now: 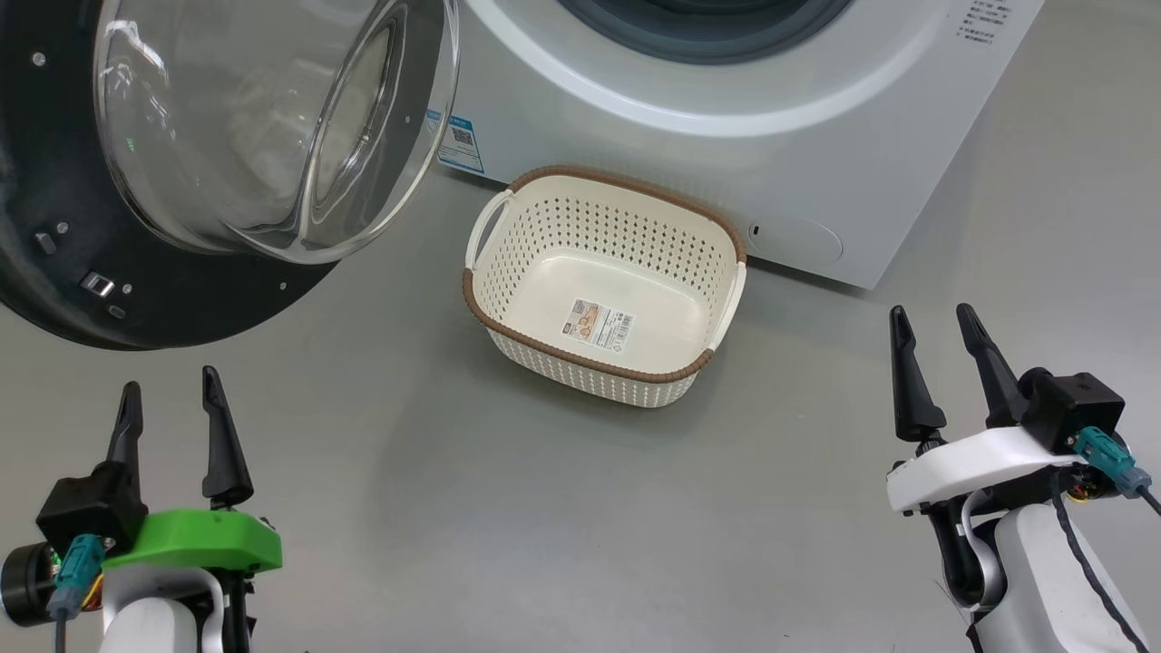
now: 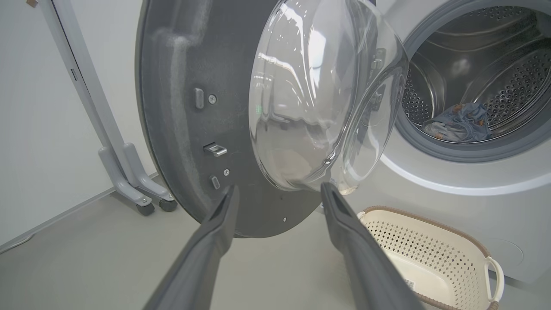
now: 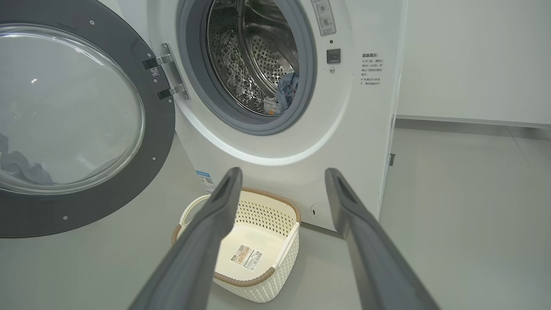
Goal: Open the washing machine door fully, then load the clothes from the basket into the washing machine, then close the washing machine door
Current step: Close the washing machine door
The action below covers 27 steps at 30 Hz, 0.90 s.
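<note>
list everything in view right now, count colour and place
washing machine: one, white, behind the basket
washing machine door: one, black ring, clear glass, swung open at left
basket: one, cream, brown rim, on the floor, no clothes in it
clothes: one bundle, blue-grey, inside the drum
wheeled stand: one, grey, by the wall beyond the door
left gripper: one, dark fingers open, head view lower left
right gripper: one, dark fingers open, head view lower right
</note>
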Tool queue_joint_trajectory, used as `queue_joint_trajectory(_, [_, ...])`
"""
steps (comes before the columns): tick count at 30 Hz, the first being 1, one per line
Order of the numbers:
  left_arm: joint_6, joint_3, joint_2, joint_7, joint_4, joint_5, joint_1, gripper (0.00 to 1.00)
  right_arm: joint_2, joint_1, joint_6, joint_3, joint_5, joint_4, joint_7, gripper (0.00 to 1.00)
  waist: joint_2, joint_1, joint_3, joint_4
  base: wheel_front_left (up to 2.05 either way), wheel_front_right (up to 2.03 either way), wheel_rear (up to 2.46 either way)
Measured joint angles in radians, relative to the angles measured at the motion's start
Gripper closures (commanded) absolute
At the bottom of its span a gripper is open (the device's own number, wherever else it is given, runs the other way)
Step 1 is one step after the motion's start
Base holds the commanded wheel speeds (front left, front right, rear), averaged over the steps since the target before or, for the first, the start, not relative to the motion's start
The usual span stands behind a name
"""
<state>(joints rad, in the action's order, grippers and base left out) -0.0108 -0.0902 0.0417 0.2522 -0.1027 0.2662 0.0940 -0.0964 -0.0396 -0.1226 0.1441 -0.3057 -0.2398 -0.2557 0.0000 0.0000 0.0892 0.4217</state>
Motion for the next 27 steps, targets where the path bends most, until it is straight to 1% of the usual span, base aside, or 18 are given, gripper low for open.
queue_joint_trajectory(4, [-0.007,-0.001,0.000,0.000,0.010,0.000,0.001,0.00,0.000,-0.001,0.000,0.000,0.000,-0.003,0.000,0.00,0.0000,0.0000,0.001,-0.001,0.00,0.00,0.00])
queue_joint_trajectory(5, [-0.007,0.000,0.000,0.000,0.010,0.002,0.002,0.34,0.000,-0.001,0.000,0.000,0.000,-0.003,0.000,0.00,0.0000,0.0000,0.001,-0.001,0.00,0.00,0.00])
queue_joint_trajectory(6, [-0.007,0.000,0.000,0.000,0.010,0.004,0.004,0.78,0.000,-0.002,0.000,0.000,0.000,-0.004,0.000,0.00,0.0000,0.0000,0.001,-0.001,0.00,0.00,0.00])
queue_joint_trajectory(7, [-0.007,0.000,0.000,0.000,0.010,0.006,0.006,1.00,0.000,-0.003,0.000,0.000,0.000,-0.005,0.000,0.00,0.0000,0.0000,0.001,-0.001,0.00,0.00,0.00])
queue_joint_trajectory(15, [-0.007,-0.005,0.000,0.000,0.009,0.044,0.012,1.00,0.000,-0.011,0.000,0.001,0.000,-0.007,0.000,0.00,0.0000,0.0000,0.002,-0.006,0.00,0.00,0.00])
queue_joint_trajectory(17, [-0.007,-0.013,0.000,0.000,0.010,0.086,0.012,1.00,0.000,-0.013,0.000,0.001,0.000,-0.007,0.000,0.00,0.0000,0.0000,0.003,-0.007,0.00,0.00,0.00])
queue_joint_trajectory(21, [-0.006,-0.064,-0.001,0.000,0.036,0.147,0.007,1.00,0.000,-0.013,0.000,-0.001,0.000,-0.007,0.000,0.00,0.0000,0.0000,0.005,-0.008,0.00,0.00,0.00])
queue_joint_trajectory(24, [0.007,-0.114,-0.002,0.000,0.059,0.151,-0.008,1.00,0.000,-0.013,0.000,-0.002,0.000,-0.007,0.000,0.00,0.0000,0.0000,0.006,-0.007,0.00,0.00,0.00])
queue_joint_trajectory(27, [0.029,-0.157,0.006,0.000,0.074,0.157,-0.039,1.00,0.000,-0.013,0.000,-0.002,0.000,-0.007,0.000,0.00,0.0000,0.0000,0.007,-0.008,0.00,0.00,0.00])
